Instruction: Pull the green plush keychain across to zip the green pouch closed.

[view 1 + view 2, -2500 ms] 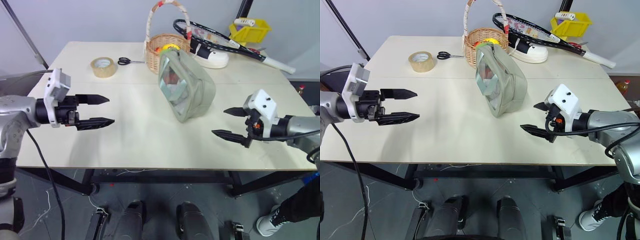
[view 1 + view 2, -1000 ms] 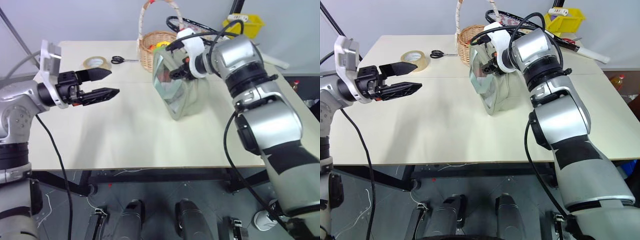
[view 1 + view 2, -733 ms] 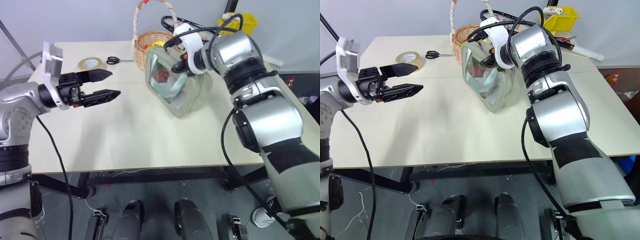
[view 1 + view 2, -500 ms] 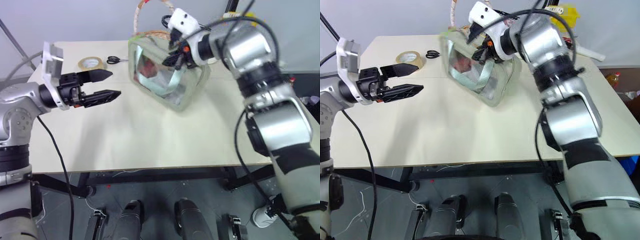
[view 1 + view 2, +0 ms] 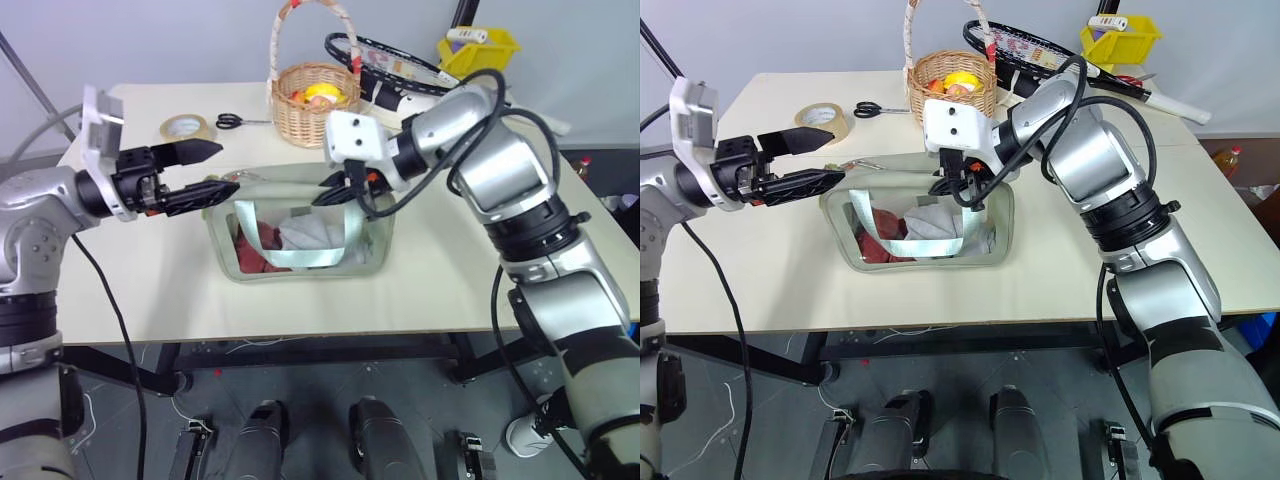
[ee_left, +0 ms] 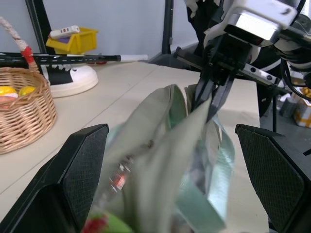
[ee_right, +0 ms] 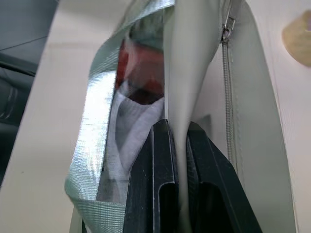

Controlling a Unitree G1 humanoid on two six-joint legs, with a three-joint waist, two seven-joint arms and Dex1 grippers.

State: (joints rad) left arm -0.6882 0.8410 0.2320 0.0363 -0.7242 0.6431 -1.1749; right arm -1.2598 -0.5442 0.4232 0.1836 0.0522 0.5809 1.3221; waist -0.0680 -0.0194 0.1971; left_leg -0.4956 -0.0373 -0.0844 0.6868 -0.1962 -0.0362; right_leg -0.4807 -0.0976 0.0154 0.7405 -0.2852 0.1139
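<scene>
While we look down over the table (image 5: 150, 290), we see our right gripper (image 5: 335, 190) pressed together on the upper edge of the green pouch (image 5: 300, 235), near its right end. In the right wrist view the two black fingers (image 7: 160, 184) pinch a fold of the pale fabric between them, and the zipper (image 7: 227, 97) runs just beside this fold. The pouch lies on its side with the clear window turned towards us; red and white contents show through it, and one light-green strap (image 5: 310, 250) hangs across the outside of it. Most of the pouch is to the left of this gripper and a little below it.

Our left gripper (image 5: 215, 168) is spread wide and holds nothing. Its fingertips hover just beside the upper left corner of the pouch; we cannot tell whether the lower finger touches it. In the left wrist view the pouch fills the space between the two open fingers (image 6: 77, 165), and a small bright green and red thing (image 6: 99, 225) shows low between them, blurred; it may be the green plush keychain, but we cannot tell.

Beyond the left gripper lie a roll of tape (image 5: 185, 128) and scissors (image 5: 240, 121). Behind the right gripper stand a wicker basket (image 5: 315, 100) and a racket (image 5: 400, 62).
</scene>
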